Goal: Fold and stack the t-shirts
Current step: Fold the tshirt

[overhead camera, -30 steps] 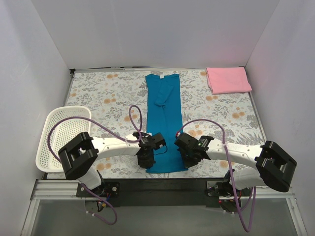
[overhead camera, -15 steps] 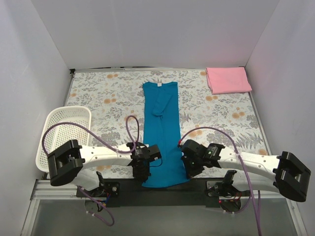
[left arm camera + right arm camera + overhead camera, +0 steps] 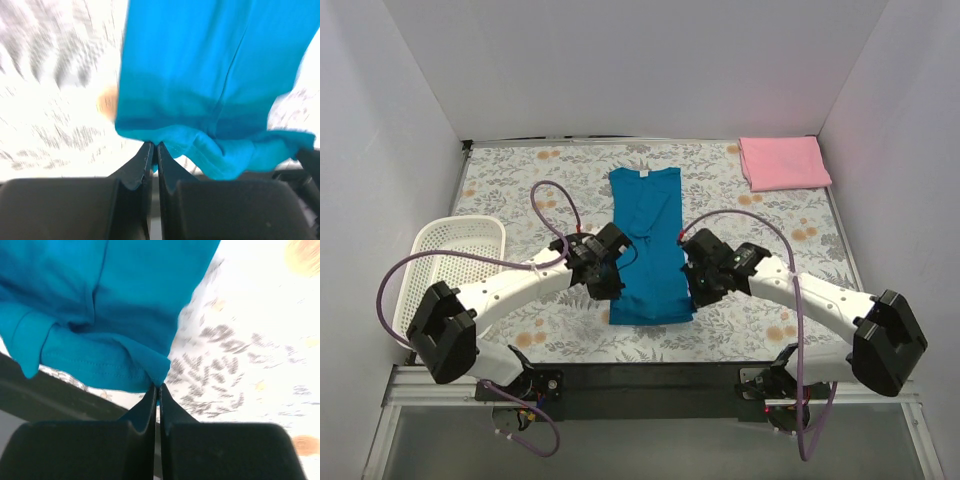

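Observation:
The teal-blue t-shirt [image 3: 648, 235] lies lengthwise in the middle of the table, neck label at the far end, its near part doubled over with the fold at the near end. My left gripper [image 3: 607, 270] is shut on its left hem corner [image 3: 150, 137]. My right gripper [image 3: 697, 277] is shut on its right hem corner [image 3: 157, 372]. Both hold the hem lifted above the shirt's near part. The light pink t-shirt [image 3: 783, 162] lies folded at the far right corner.
A white lattice basket [image 3: 448, 272] stands at the left edge of the flower-print table cover [image 3: 520, 190]. White walls close in the left, far and right sides. A black rail [image 3: 640, 375] runs along the near edge.
Both grippers have lifted the shirt's near hem from the table's front edge and carried it away from the bases, over the shirt's near part. The shirt now shows about three quarters as long.

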Available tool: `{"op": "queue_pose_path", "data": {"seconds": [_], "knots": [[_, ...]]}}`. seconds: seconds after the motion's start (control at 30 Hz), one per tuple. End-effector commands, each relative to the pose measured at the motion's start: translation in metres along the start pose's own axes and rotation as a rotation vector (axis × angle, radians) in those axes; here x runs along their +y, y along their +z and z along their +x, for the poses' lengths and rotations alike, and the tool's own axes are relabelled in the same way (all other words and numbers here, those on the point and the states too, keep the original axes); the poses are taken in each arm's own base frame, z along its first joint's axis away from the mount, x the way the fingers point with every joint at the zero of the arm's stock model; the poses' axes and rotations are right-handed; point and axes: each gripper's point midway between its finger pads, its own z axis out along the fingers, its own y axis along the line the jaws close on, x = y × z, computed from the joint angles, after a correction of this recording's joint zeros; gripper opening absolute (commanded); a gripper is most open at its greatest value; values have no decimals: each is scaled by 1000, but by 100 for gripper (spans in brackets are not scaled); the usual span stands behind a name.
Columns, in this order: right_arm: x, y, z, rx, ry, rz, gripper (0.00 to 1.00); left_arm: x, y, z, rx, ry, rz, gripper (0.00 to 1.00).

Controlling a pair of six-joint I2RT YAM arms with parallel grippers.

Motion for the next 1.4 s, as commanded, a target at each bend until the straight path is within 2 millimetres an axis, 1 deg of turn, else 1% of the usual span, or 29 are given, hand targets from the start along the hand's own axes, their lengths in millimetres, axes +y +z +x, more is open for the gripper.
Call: {"op": "queue_pose_path", "data": {"seconds": [0.0,0.03,0.07,0.1,0.13,0.17,0.2,0.23,0.27,0.3,0.33,0.37,0.4,0.43,0.47,0.57,0.6,0.67,0.7,0.8,0.83,0.9,0.93,0.97,1.0,1.03,1.13,1.3,1.37], "knots": [[-9,-19,-58,-113,-74,31,1,-8,0,-55,-126,33,2,0],[-11,-20,-67,-123,-74,35,1,-10,-1,-66,-159,31,-4,0],[-13,-21,-75,-131,-75,38,1,-16,-4,-77,-184,31,4,0],[-18,-19,-83,-127,-81,53,1,-17,-2,-89,-204,27,5,0],[-19,-23,-98,-155,-81,56,1,-16,2,-97,-217,25,-6,0],[-21,-19,-104,-145,-81,62,1,-16,4,-104,-229,18,-11,0],[-24,-18,-110,-145,-89,67,1,-19,2,-118,-256,-1,2,0],[-30,-19,-117,-151,-77,73,1,-18,7,-124,-261,3,-8,0],[-30,-19,-128,-160,-74,71,1,-17,7,-133,-286,-7,-17,0],[-35,-18,-134,-163,-76,75,1,-19,6,-144,-305,-21,-13,0],[-36,-19,-140,-168,-78,71,1,-19,10,-148,-305,-16,-24,0],[-35,-19,-149,-177,-78,69,1,-19,10,-154,-317,-19,-29,0],[-38,-20,-156,-186,-77,70,1,-22,8,-163,-338,-24,-20,0],[-40,-21,-160,-193,-78,74,1,-23,9,-167,-345,-25,-20,0],[-40,-20,-168,-196,-79,72,1,-23,14,-170,-346,-21,-20,0],[-46,-17,-179,-200,-77,74,1,-23,19,-182,-353,-26,-23,0],[-49,-14,-184,-196,-78,76,1,-20,26,-185,-351,-33,-37,0],[-53,-9,-189,-190,-77,74,1,-18,33,-191,-352,-37,-45,0],[-57,-2,-192,-174,-75,79,1,-15,40,-194,-348,-44,-56,0],[-64,12,-194,-147,-74,82,1,-11,50,-201,-352,-53,-70,0],[-66,15,-198,-154,-73,83,1,-8,57,-202,-345,-53,-80,0],[-71,27,-199,-135,-69,89,1,-8,64,-205,-343,-60,-79,0],[-73,30,-202,-138,-68,90,1,-6,73,-204,-328,-54,-86,0],[-75,37,-201,-125,-66,92,1,-6,76,-204,-325,-53,-88,0],[-77,40,-201,-120,-63,95,1,-7,78,-207,-329,-49,-86,0],[-78,43,-201,-118,-63,95,1,-6,84,-206,-320,-43,-95,0],[-82,48,-198,-105,-57,99,1,-8,87,-208,-318,-35,-91,0],[-88,47,-196,-118,-43,116,1,-14,77,-215,-359,-32,-58,0],[-89,49,-196,-124,-33,116,1,-15,77,-216,-367,-26,-52,0]]}}
